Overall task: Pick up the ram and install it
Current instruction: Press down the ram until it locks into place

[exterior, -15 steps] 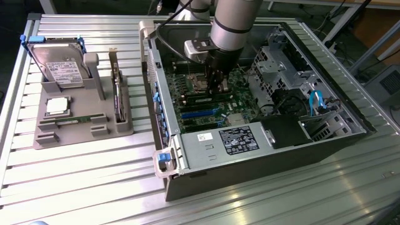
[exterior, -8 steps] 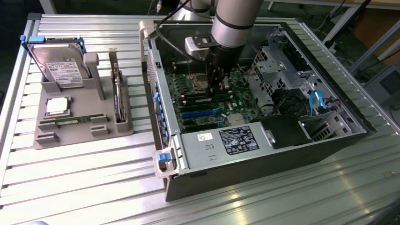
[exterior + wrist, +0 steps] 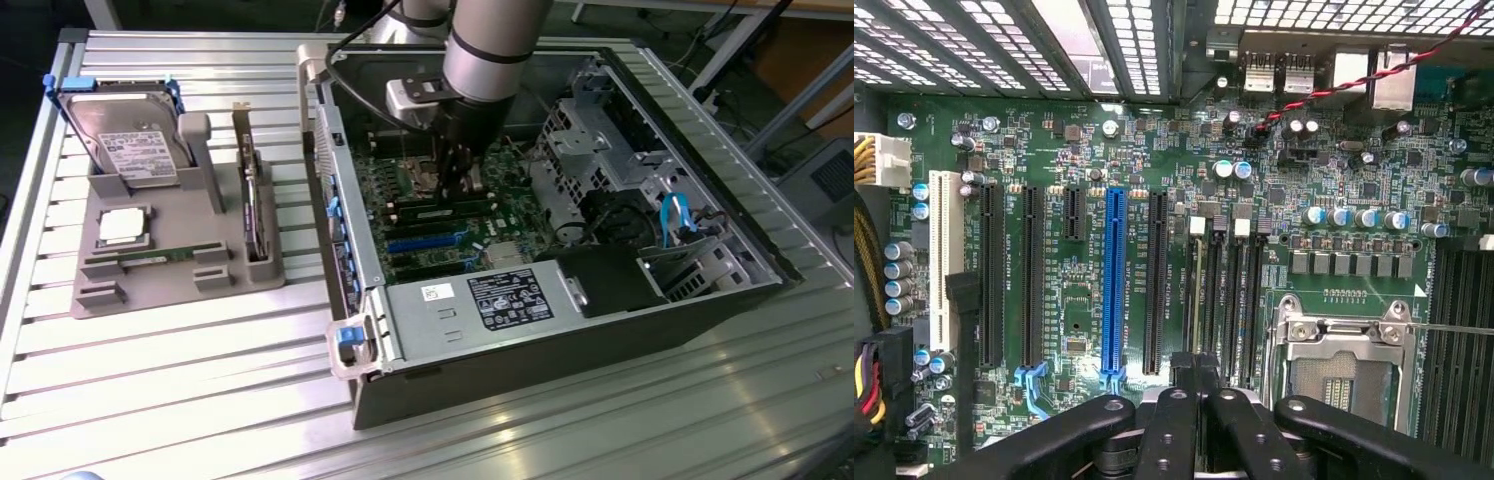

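Observation:
The ram (image 3: 167, 255) is a thin green stick lying flat in the grey holder tray (image 3: 100, 298) at the exterior view's left, well away from the arm. My gripper (image 3: 461, 185) is down inside the open computer case (image 3: 561, 330), just above the motherboard (image 3: 514, 215). In the wrist view the black fingers (image 3: 1174, 405) are pressed together, and I see nothing between them. My gripper (image 3: 1197, 362) hovers over the black memory slots (image 3: 1242, 290), beside the empty processor socket (image 3: 1344, 365).
The tray also holds a silver hard drive (image 3: 127, 140), a processor chip (image 3: 123, 225) and an upright dark expansion card (image 3: 251, 200). Inside the case are the power supply (image 3: 501, 300), a drive cage (image 3: 587, 130) and blue cables (image 3: 674, 215). A blue expansion slot (image 3: 1114, 280) runs next to the memory slots.

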You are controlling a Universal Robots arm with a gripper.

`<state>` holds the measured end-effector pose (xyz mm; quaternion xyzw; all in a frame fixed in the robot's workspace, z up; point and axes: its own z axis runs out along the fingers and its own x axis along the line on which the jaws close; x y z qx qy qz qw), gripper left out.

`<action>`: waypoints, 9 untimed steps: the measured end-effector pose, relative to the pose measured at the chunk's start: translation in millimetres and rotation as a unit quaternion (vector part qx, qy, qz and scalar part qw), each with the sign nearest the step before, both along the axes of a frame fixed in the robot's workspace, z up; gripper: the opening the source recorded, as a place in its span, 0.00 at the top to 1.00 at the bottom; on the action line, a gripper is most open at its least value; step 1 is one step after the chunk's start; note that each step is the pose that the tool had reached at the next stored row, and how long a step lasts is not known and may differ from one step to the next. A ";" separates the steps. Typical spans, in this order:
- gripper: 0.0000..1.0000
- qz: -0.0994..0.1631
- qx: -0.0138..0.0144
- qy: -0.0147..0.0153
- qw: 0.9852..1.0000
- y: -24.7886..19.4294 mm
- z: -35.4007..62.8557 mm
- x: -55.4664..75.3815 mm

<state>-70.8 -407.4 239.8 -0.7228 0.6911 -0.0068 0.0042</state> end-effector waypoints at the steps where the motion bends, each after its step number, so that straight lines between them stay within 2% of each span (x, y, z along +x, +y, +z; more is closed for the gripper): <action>1: 0.89 0.000 0.000 0.000 1.000 0.0 -0.8 0.0; 9: 0.89 0.000 0.000 0.000 1.000 0.0 -5.8 0.0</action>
